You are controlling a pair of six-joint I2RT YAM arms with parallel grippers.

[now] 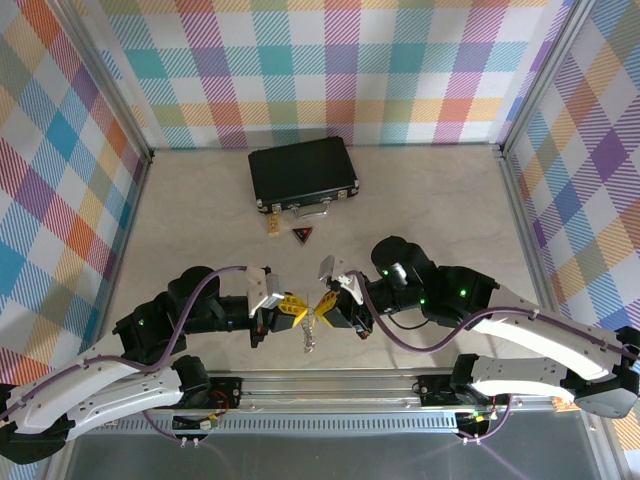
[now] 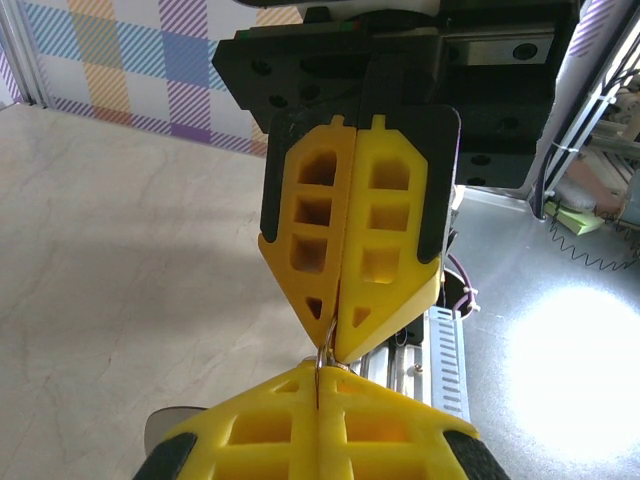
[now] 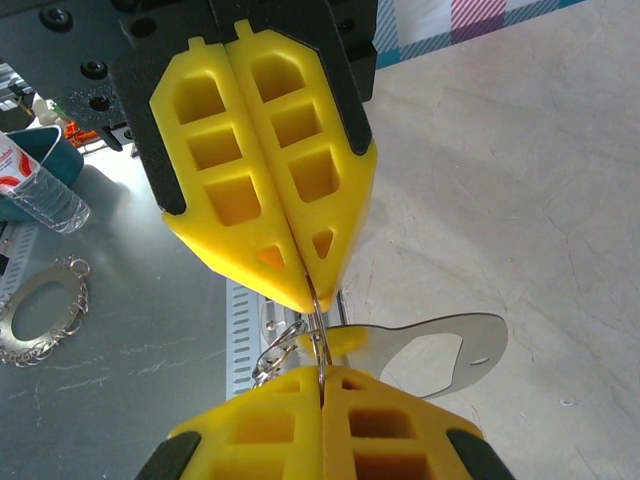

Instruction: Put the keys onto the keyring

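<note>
Yellow fingertips meet tip to tip low in the middle of the top view. The left gripper (image 1: 292, 307) and the right gripper (image 1: 327, 300) are each pressed together on the keyring (image 1: 311, 335), whose silvery parts hang just below them. Well apart, farther back, a small tan rectangular tag lies on the table (image 1: 200, 220), just in front of the black case (image 1: 303, 175) and beside a dark triangular tag (image 1: 302, 236).

From the left wrist, the left gripper (image 2: 318, 390) pinches a thin wire of the keyring (image 2: 322, 358), and the right gripper (image 2: 333, 345) is clamped on it from the opposite side.

From the right wrist, the right gripper (image 3: 322, 380) and left gripper (image 3: 305, 295) nip that wire of the keyring (image 3: 317, 325). A flat silver bottle-opener-shaped plate (image 3: 440, 345) sits just behind it. An oval chain-edged loop (image 3: 40, 312) lies on the grey metal ledge (image 3: 150, 350) at the left.
</note>
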